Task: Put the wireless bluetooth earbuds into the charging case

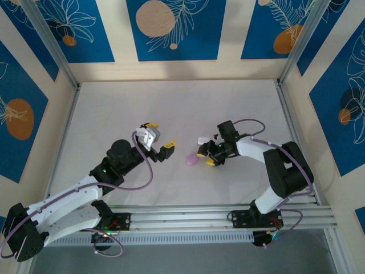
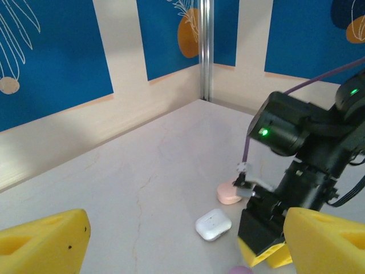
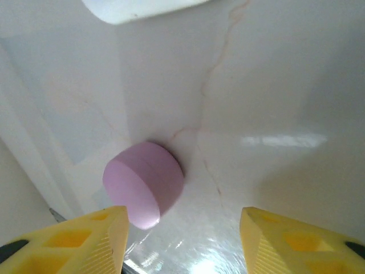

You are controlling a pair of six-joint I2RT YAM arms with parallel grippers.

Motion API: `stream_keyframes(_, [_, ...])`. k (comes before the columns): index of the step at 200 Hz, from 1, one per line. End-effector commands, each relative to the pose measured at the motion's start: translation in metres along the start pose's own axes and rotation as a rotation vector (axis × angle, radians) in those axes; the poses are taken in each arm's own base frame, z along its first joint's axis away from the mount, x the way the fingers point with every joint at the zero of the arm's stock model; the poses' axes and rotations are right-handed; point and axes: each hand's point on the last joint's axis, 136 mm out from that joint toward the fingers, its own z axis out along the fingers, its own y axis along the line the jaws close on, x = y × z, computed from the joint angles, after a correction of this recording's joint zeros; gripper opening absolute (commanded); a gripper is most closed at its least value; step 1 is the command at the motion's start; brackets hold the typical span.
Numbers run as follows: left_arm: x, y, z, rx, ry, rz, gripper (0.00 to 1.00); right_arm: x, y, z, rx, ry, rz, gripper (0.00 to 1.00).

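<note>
Three shut charging cases lie mid-table. The lilac case (image 1: 190, 160) (image 3: 145, 184) lies on its side just left of my right gripper (image 1: 205, 157) (image 3: 182, 242), which is open with nothing between its yellow fingers (image 3: 85, 242). The case rests ahead of the left finger, apart from it. A white case (image 1: 203, 140) (image 2: 213, 224) lies beside the right gripper, and a pink case (image 2: 229, 193) sits just behind it. My left gripper (image 1: 158, 138) (image 2: 182, 245) hovers open and empty to the left of the cases, facing them. The earbuds are out of view.
Patterned blue-and-cream walls and metal posts (image 1: 57, 54) enclose the white table (image 1: 171, 103). The right arm's black body (image 2: 308, 148) looms over the cases in the left wrist view. A metal rail (image 1: 228, 214) runs along the near edge.
</note>
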Motion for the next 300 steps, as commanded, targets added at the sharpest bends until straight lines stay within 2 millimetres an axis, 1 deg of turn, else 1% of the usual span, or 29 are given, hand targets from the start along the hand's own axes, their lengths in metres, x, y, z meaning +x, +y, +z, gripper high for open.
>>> stream_keyframes(1, [0.004, 0.007, 0.000, -0.044, 0.006, 0.010, 0.88, -0.008, -0.004, -0.040, 0.097, -0.121, -0.063, 0.55])
stream_keyframes(7, [0.006, 0.010, 0.000, -0.061, 0.014, 0.011, 0.88, -0.012, -0.003, -0.053, 0.120, -0.173, -0.087, 0.56])
stream_keyframes(28, [0.014, 0.024, -0.001, -0.140, 0.046, 0.015, 0.91, -0.027, 0.004, -0.115, 0.187, -0.431, -0.161, 0.57])
stream_keyframes(44, [0.022, 0.039, -0.004, -0.216, 0.065, 0.014, 0.94, -0.037, 0.002, -0.165, 0.236, -0.657, -0.188, 0.62])
stream_keyframes(54, [0.026, 0.048, -0.005, -0.257, 0.073, 0.014, 0.99, -0.045, -0.001, -0.193, 0.258, -0.803, -0.203, 0.67])
stream_keyframes(61, [0.028, 0.054, -0.007, -0.284, 0.079, 0.011, 1.00, -0.050, -0.003, -0.208, 0.268, -0.894, -0.227, 0.73])
stream_keyframes(72, [0.033, 0.065, -0.009, -0.326, 0.097, 0.010, 1.00, -0.056, -0.004, -0.224, 0.268, -1.006, -0.294, 0.77])
stream_keyframes(88, [0.041, 0.084, -0.016, -0.401, 0.128, 0.010, 1.00, -0.065, -0.005, -0.235, 0.273, -1.109, -0.395, 0.82])
stream_keyframes(101, [0.050, 0.104, -0.024, -0.478, 0.156, 0.005, 1.00, -0.074, -0.011, -0.232, 0.286, -1.147, -0.449, 0.87])
stream_keyframes(115, [0.063, 0.127, -0.037, -0.561, 0.195, -0.003, 1.00, -0.085, -0.020, -0.223, 0.313, -1.130, -0.487, 0.88])
stream_keyframes(132, [0.081, 0.161, -0.057, -0.689, 0.228, -0.052, 1.00, -0.103, -0.037, -0.199, 0.354, -1.041, -0.521, 0.89])
stream_keyframes(140, [0.089, 0.173, -0.066, -0.735, 0.238, -0.073, 1.00, -0.111, -0.045, -0.187, 0.381, -0.995, -0.542, 0.89])
stream_keyframes(149, [0.095, 0.183, -0.074, -0.774, 0.243, -0.085, 1.00, -0.121, -0.055, -0.176, 0.422, -0.964, -0.549, 0.89])
stream_keyframes(157, [0.101, 0.190, -0.079, -0.797, 0.251, -0.086, 1.00, -0.129, -0.059, -0.168, 0.441, -0.961, -0.565, 0.89])
stream_keyframes(161, [0.103, 0.193, -0.081, -0.808, 0.255, -0.088, 1.00, -0.132, -0.060, -0.163, 0.444, -0.955, -0.578, 0.89])
stream_keyframes(168, [0.108, 0.198, -0.085, -0.827, 0.263, -0.094, 1.00, -0.137, -0.056, -0.158, 0.423, -0.971, -0.611, 0.89])
stream_keyframes(187, [0.123, 0.208, -0.090, -0.853, 0.306, -0.098, 1.00, -0.144, -0.043, -0.145, 0.338, -1.008, -0.706, 0.89])
stream_keyframes(198, [0.129, 0.212, -0.090, -0.863, 0.329, -0.097, 1.00, -0.147, -0.039, -0.139, 0.307, -1.008, -0.737, 0.89])
stream_keyframes(218, [0.140, 0.221, -0.090, -0.880, 0.348, -0.100, 1.00, -0.154, -0.032, -0.135, 0.267, -0.998, -0.772, 0.87])
stream_keyframes(242, [0.156, 0.225, -0.083, -0.868, 0.346, -0.103, 1.00, -0.149, -0.020, -0.134, 0.138, -1.051, -0.873, 0.87])
stream_keyframes(267, [0.168, 0.228, -0.073, -0.844, 0.345, -0.074, 1.00, -0.152, -0.028, -0.120, 0.109, -1.078, -0.900, 0.87])
stream_keyframes(278, [0.173, 0.229, -0.068, -0.835, 0.322, -0.060, 1.00, -0.156, -0.035, -0.117, 0.149, -1.053, -0.861, 0.87])
stream_keyframes(285, [0.174, 0.229, -0.065, -0.827, 0.304, -0.043, 1.00, -0.164, -0.038, -0.121, 0.184, -1.058, -0.816, 0.87])
stream_keyframes(292, [0.174, 0.229, -0.061, -0.813, 0.301, -0.038, 1.00, -0.175, -0.046, -0.127, 0.235, -1.091, -0.745, 0.87])
stream_keyframes(293, [0.174, 0.229, -0.060, -0.810, 0.301, -0.037, 1.00, -0.176, -0.047, -0.127, 0.238, -1.093, -0.737, 0.88])
stream_keyframes(295, [0.175, 0.229, -0.059, -0.806, 0.302, -0.036, 1.00, -0.177, -0.049, -0.128, 0.238, -1.094, -0.725, 0.96])
stream_keyframes(296, [0.175, 0.230, -0.059, -0.806, 0.302, -0.035, 1.00, -0.177, -0.049, -0.128, 0.236, -1.092, -0.720, 0.98])
stream_keyframes(298, [0.174, 0.230, -0.058, -0.804, 0.300, -0.032, 1.00, -0.176, -0.051, -0.129, 0.233, -1.089, -0.712, 1.00])
stream_keyframes(300, [0.174, 0.230, -0.057, -0.800, 0.297, -0.028, 1.00, -0.177, -0.053, -0.130, 0.232, -1.085, -0.700, 1.00])
